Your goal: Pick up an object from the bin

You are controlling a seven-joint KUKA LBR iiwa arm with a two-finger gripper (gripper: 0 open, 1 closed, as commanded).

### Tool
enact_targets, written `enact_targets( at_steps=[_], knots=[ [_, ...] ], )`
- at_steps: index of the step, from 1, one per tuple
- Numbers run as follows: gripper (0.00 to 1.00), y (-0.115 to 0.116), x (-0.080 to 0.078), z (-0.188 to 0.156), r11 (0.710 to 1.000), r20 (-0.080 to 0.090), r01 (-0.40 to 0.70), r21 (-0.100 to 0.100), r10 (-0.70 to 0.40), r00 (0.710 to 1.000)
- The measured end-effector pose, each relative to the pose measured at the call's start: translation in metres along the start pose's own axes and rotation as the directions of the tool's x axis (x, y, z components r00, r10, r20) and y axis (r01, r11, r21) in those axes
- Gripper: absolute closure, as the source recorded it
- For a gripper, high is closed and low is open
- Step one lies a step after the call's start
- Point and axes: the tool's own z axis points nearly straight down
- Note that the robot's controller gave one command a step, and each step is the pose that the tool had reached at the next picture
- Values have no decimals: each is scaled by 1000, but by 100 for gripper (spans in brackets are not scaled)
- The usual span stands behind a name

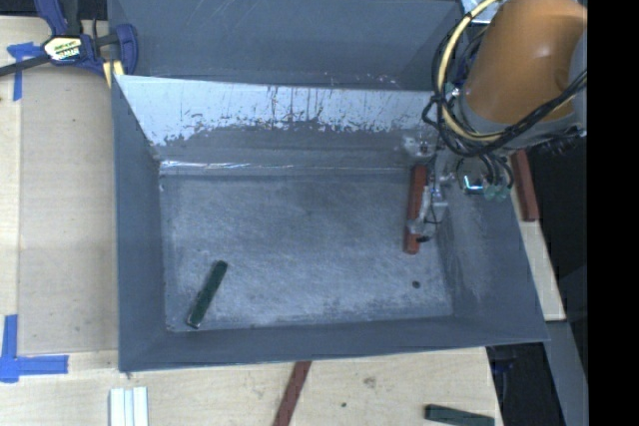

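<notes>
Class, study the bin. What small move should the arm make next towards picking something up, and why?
Probably slide the gripper left across the bin, toward its near-left corner. The gripper hangs by the right wall with nothing beneath it, while a dark green stick lies flat on the floor near that corner, well apart from it.

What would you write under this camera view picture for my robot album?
The gripper hangs at the right of the grey bin, apart from a dark green stick lying at its lower left.

Robot lab, grey metal bin point(300, 35), cabled arm point(524, 55)
</notes>
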Motion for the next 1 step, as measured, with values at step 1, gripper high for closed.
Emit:
enact_targets(
  at_steps=[1],
  knots=[
    [0, 0, -2, -4, 1000, 8, 1, 1, -1, 1000]
  ],
)
